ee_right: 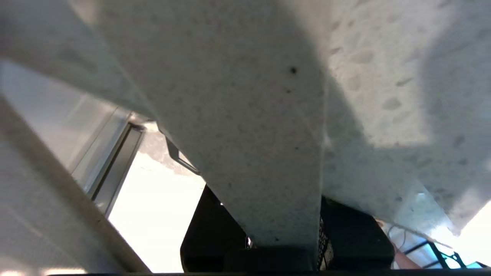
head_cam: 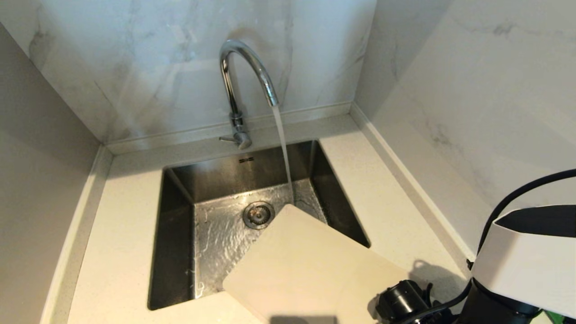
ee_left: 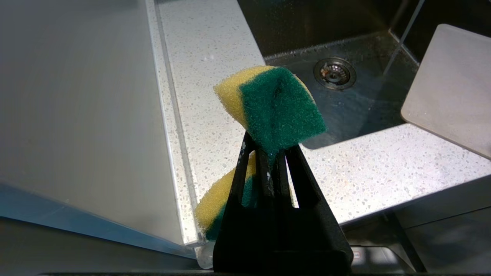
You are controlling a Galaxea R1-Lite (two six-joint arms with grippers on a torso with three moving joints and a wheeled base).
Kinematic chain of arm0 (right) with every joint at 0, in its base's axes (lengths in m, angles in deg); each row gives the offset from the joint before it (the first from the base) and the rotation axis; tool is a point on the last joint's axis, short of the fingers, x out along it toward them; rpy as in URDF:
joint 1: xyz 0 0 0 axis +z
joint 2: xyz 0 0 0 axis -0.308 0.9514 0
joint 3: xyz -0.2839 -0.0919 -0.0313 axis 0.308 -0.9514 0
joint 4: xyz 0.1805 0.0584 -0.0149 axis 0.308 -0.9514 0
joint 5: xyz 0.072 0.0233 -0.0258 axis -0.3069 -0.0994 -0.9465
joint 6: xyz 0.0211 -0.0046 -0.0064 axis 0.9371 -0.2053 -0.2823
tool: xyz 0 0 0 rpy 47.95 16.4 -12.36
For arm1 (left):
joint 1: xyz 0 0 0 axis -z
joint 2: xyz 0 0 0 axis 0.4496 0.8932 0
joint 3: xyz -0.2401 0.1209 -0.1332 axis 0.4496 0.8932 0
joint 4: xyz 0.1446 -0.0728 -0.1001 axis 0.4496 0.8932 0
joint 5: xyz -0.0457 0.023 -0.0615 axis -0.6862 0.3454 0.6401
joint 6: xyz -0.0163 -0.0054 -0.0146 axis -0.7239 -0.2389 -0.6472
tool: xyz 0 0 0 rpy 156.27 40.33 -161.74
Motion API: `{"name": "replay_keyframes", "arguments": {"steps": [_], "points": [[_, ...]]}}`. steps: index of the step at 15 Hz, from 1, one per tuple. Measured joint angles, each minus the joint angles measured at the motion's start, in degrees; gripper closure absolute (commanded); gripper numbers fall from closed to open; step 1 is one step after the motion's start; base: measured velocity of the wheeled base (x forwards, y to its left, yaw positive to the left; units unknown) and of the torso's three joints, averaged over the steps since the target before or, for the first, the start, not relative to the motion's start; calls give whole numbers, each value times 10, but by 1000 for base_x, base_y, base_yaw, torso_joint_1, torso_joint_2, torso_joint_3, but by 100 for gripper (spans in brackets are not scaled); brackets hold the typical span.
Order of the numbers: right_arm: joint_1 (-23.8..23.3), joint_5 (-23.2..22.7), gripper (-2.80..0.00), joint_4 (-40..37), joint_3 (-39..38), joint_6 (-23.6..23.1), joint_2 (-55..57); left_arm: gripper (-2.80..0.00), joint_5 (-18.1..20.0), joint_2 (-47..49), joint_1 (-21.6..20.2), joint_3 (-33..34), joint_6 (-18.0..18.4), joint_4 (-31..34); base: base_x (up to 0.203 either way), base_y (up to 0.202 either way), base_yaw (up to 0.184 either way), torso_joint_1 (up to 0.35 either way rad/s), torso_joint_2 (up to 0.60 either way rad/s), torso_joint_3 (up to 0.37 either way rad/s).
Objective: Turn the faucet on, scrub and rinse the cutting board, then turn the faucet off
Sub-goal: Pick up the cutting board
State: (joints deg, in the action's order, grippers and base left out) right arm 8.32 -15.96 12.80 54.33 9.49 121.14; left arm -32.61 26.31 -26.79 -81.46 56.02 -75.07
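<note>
Speckled white countertop [head_cam: 130, 216] around steel sink [head_cam: 180, 234], cutting board [head_cam: 310, 265] across its corner

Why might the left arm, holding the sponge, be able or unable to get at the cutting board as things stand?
Probably able: the left gripper, shut on the sponge, faces the sink, and nothing stands between it and the cutting board, whose face lies bare over the sink corner.

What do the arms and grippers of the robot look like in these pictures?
The right arm has a glossy white shell over black parts, a black cylindrical joint, and a thin black cable arching above it. The left gripper has matte black, narrow, triangular fingers with open cut-outs. The right gripper shows black finger bases, one with a fine ribbed pad.
</note>
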Motion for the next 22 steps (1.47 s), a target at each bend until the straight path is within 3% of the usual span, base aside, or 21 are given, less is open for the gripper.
{"name": "replay_keyframes", "arguments": {"steps": [22], "points": [[-2,15,0,-42,1,-31,-238,0,0,0,-1,0,0,0,0,0,0,0,0,0]]}}
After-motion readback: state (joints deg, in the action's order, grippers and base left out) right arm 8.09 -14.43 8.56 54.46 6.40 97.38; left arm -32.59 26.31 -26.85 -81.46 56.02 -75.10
